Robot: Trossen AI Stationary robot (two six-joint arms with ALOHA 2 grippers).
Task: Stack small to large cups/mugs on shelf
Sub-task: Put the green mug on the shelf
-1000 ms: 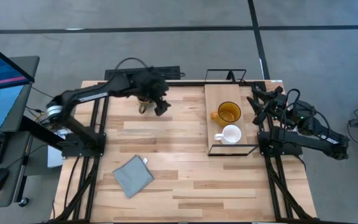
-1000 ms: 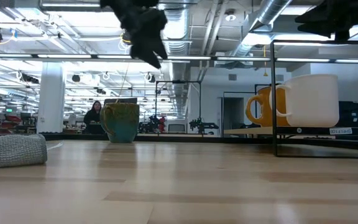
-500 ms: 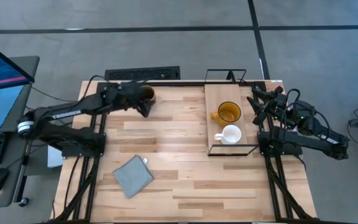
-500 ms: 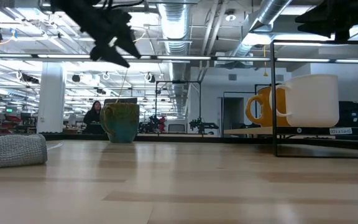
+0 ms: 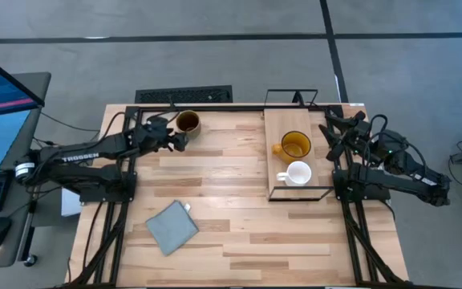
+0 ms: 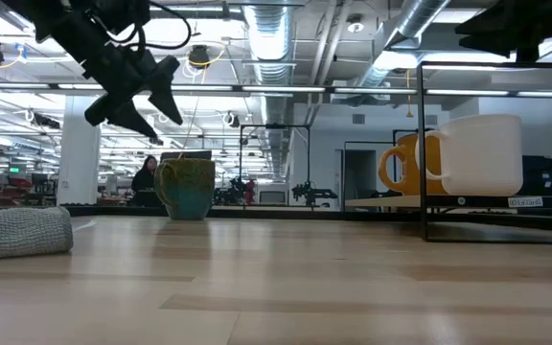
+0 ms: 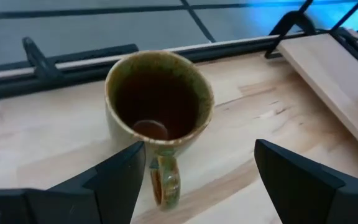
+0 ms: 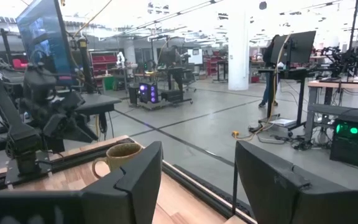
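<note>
The dark brown-olive mug (image 5: 188,122) stands upright on the table (image 5: 231,217) near its far left edge, well apart from the shelf (image 5: 277,136). The left claw (image 5: 172,137) hovers just beside it on the left, raised off the table, its fingers spread wide and holding nothing. In the left wrist view the dark brown-olive mug (image 7: 159,106) sits between and beyond the two dark fingers (image 7: 114,180), its handle turned toward the camera; the whole handle is in view.

On the shelf, the amber-yellow mug (image 5: 294,145) stands farther back and the small white mug (image 5: 296,173) nearer the front, close together. In the low view the small white mug (image 6: 477,155) covers most of the amber-yellow mug (image 6: 405,163), so whether they touch cannot be told.

The right claw (image 5: 333,132) waits at the table's right edge beside the shelf, fingers parted and empty. In the low view only its dark underside shows at the top corner.

A grey-blue folded cloth (image 5: 172,227) lies on the table's near left part.
</note>
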